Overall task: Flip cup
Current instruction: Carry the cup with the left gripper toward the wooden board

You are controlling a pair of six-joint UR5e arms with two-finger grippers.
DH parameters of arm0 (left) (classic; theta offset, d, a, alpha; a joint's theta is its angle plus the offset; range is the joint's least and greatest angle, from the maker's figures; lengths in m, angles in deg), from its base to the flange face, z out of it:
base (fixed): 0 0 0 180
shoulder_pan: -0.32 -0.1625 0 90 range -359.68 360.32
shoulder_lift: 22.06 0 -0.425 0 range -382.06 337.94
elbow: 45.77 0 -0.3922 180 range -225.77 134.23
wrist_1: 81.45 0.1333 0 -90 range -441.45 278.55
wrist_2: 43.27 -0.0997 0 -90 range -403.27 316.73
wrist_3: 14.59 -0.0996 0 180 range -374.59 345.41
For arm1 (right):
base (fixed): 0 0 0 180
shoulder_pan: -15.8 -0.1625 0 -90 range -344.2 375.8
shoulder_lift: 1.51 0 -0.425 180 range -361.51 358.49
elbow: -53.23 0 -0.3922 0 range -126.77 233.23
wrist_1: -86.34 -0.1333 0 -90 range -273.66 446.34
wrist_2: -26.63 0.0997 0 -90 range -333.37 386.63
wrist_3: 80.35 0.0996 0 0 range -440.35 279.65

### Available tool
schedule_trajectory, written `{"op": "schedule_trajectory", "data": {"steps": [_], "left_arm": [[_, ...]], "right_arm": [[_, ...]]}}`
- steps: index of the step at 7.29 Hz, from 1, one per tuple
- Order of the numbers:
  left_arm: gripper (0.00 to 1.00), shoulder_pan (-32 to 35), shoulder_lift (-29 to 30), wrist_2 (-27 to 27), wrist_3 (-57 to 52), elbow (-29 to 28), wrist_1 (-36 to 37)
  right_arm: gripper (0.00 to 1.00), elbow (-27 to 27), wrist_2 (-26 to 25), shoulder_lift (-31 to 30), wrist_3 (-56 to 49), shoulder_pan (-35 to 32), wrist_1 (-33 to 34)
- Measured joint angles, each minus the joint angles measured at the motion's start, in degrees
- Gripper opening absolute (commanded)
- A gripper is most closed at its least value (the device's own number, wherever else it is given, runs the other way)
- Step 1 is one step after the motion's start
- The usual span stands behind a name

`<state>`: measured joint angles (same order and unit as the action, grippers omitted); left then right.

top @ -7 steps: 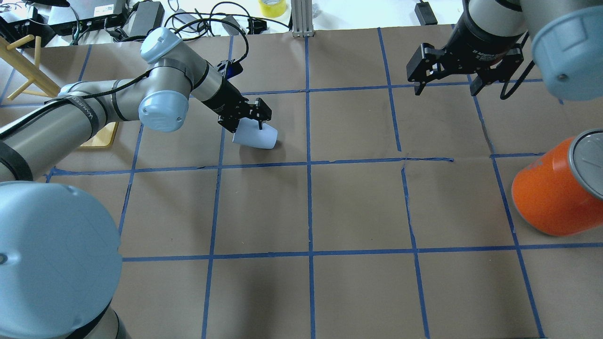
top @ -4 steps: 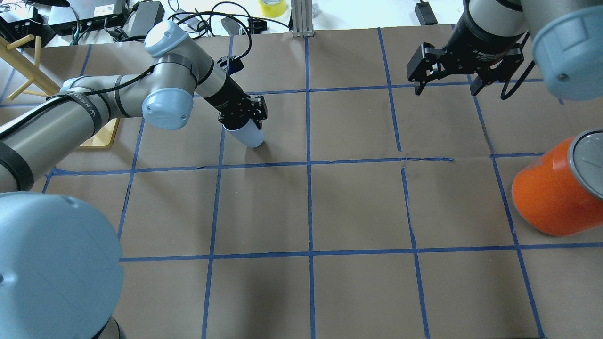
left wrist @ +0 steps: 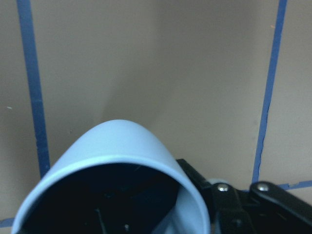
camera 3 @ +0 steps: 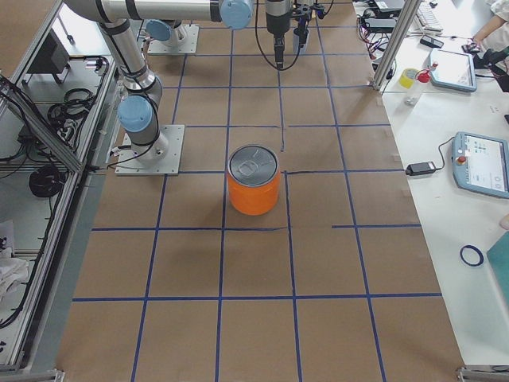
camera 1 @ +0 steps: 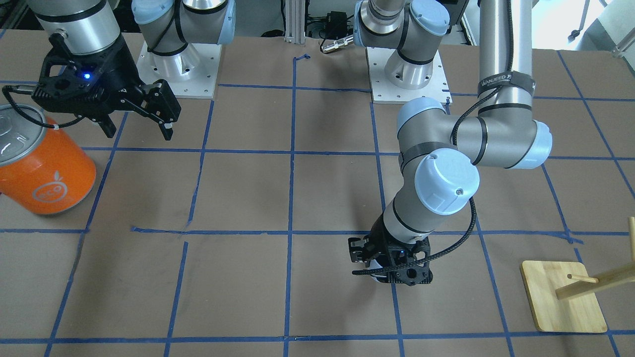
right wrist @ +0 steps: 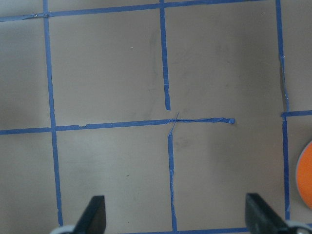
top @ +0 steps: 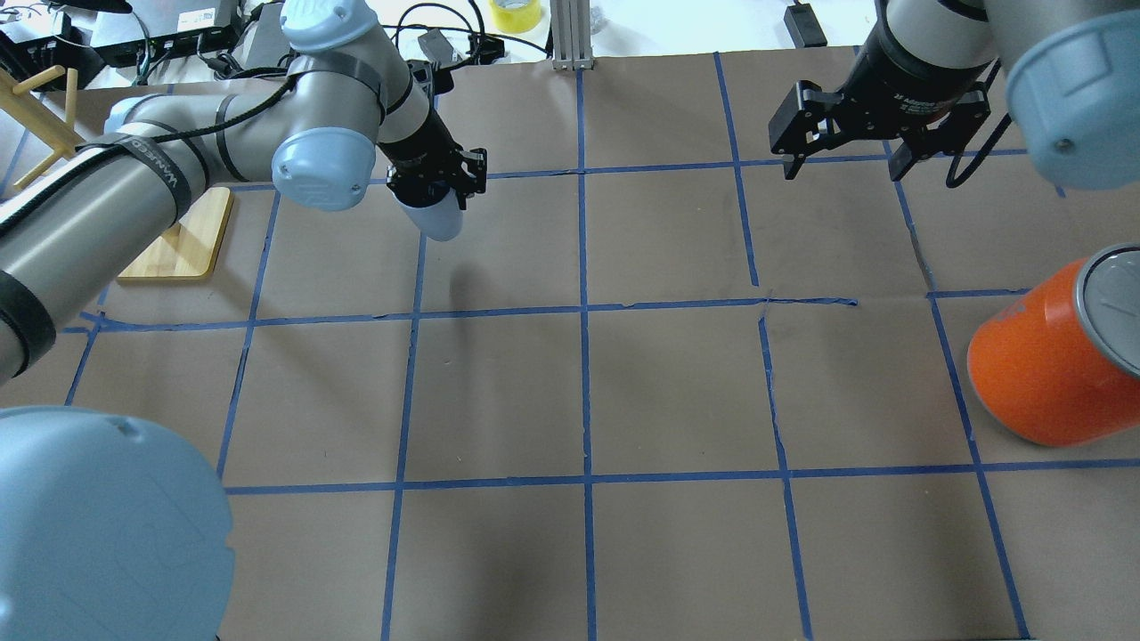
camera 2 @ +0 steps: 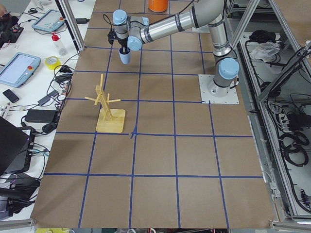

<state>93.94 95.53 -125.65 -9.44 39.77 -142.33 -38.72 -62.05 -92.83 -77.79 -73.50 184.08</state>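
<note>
So the left gripper (top: 438, 191) pinches the cup (top: 436, 223) midair, well apart from the orange can (top: 1033, 374), right gripper (top: 842, 171) spread open near it.

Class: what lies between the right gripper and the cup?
In the overhead view, only bare brown paper crossed by blue tape lines separates the right gripper from the cup.

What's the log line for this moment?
left gripper: shut on cup | cup: mouth up, base down, off table | right gripper: open, empty
</note>
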Motion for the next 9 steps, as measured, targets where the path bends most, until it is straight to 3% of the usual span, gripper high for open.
{"op": "schedule_trajectory", "data": {"steps": [3, 5, 9], "left_arm": [[0.0, -3.37, 1.1, -7.98, -9.43, -3.84, 3.96], [0.0, -7.7, 2.44, -7.98, -14.09, -1.5, 8.98], [0.0, -9.86, 6.0, -4.23, -15.54, -0.38, 10.05]], "right_arm": [[1.0, -0.02, 0.0, 0.0, -0.01, 0.07, 0.0], [1.0, 0.01, 0.0, 0.0, -0.01, 0.04, 0.0], [1.0, 0.02, -0.06, 0.0, -0.01, 0.0, 0.0]]}}
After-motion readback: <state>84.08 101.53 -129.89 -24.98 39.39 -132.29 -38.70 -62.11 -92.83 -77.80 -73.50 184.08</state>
